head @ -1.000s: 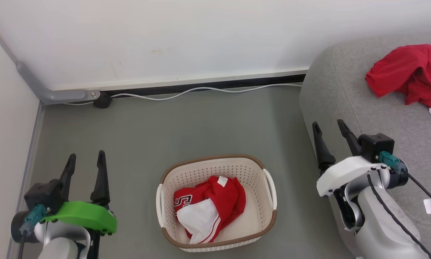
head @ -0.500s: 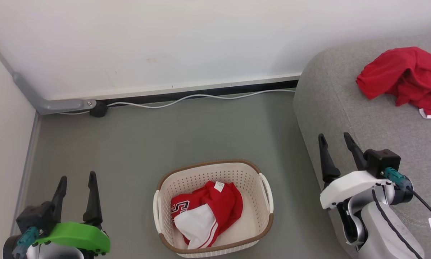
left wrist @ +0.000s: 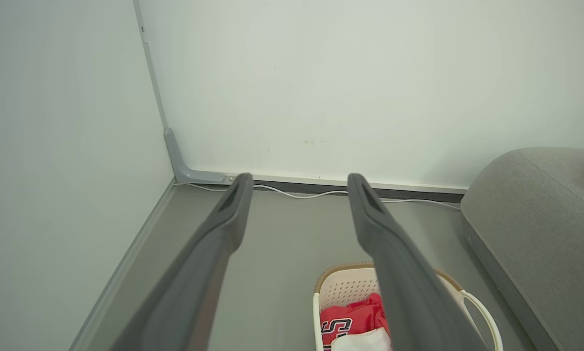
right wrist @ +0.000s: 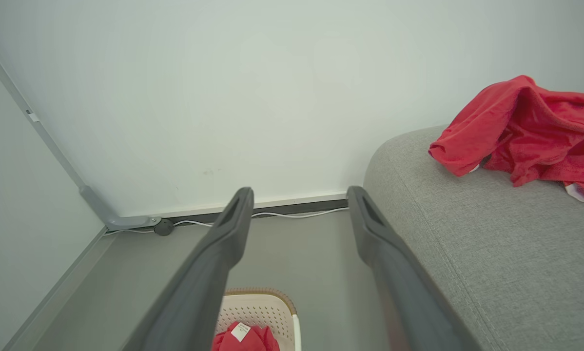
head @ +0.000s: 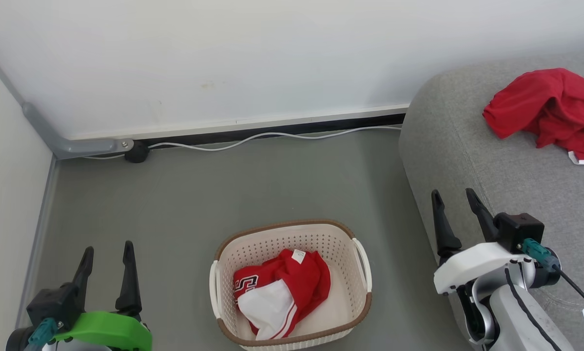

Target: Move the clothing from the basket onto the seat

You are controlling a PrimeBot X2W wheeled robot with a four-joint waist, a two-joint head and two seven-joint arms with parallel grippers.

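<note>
Head view: what open room is there around the laundry basket (head: 292, 239)?

Bare grey floor (head: 199, 195) lies on its left and far sides and runs to the white far wall. A side wall closes the left edge. On the right, the rounded end of the grey sofa (head: 467, 146) stands near the basket, with a strip of floor between them.

Anything lying in the way?

A white cable (head: 272, 134) runs along the foot of the far wall, and a grey conduit (head: 77, 145) sits in the far left corner. Both are well apart from the basket.

Where is the clothing?

One crumpled red-and-white garment (head: 301, 273) lies inside the basket, with lettering showing on its left. A second red garment (head: 545, 107) lies heaped on the sofa, far right.

And the grippers?

The left gripper (head: 107, 246) hangs over the floor left of the basket, fingers spread wide, holding nothing. The right gripper (head: 452, 192) is against the sofa's rounded end, fingers likewise parted and empty. Whether it touches the upholstery I cannot tell.
</note>
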